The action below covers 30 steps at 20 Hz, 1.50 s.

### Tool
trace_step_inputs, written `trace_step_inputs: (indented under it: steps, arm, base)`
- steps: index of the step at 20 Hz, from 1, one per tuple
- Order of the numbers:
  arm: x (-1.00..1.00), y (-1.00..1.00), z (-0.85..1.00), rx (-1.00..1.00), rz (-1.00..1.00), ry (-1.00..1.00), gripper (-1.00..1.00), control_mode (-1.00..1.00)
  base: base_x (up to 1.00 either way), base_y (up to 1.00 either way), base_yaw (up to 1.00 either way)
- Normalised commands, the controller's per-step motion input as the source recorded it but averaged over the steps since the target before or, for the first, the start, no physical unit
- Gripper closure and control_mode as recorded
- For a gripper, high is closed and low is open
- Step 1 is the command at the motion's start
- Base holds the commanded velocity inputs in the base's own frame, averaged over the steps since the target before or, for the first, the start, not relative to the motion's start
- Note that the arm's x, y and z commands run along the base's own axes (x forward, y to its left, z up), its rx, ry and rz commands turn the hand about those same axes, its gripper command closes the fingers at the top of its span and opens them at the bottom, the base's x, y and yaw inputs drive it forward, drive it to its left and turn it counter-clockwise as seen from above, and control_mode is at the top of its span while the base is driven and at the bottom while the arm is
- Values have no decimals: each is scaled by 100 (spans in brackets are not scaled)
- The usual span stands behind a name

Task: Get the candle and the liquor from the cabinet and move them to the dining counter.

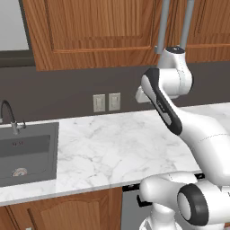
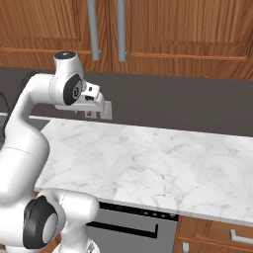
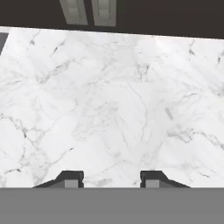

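The cabinet [image 1: 99,31] [image 2: 173,29] hangs above the worktop, both doors shut, its two long grey bar handles [image 1: 162,27] [image 2: 93,29] side by side. The candle and the liquor are hidden. The dining counter is out of view. My arm is folded in front of the dark back wall, with the hand [image 2: 94,99] pointing down at the marble. In the hand view my gripper [image 3: 111,179] is open, its two dark fingertips [image 3: 70,178] apart over bare marble with nothing between them.
A white veined marble worktop [image 1: 117,148] [image 2: 158,163] runs below the cabinet. A grey sink [image 1: 27,152] with a curved faucet [image 1: 9,117] sits at its left. Wall outlets [image 1: 107,102] [image 3: 89,11] are on the backsplash. A dishwasher front [image 2: 133,227] lies under the counter edge.
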Motion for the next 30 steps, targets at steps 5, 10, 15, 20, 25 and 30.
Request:
trace_step_inputs:
  steps: [5, 10, 15, 20, 25, 30]
  arm:
    - [0, 0, 0, 0, 0, -1, -100, -100]
    - [-8, -2, 8, 0, 0, -18, -100, -100]
    - [-9, 0, 27, 0, 0, -27, -100, -100]
    - [-29, 0, 57, 0, 0, -39, -100, -100]
    - [-45, -14, 79, 0, 0, -48, -100, -100]
    - [-55, -28, 78, 0, 0, -46, -100, -100]
  base:
    - [0, 0, 0]
    - [0, 0, 0]
    - [0, 0, 0]
    - [0, 0, 0]
    - [0, 0, 0]
    - [0, 0, 0]
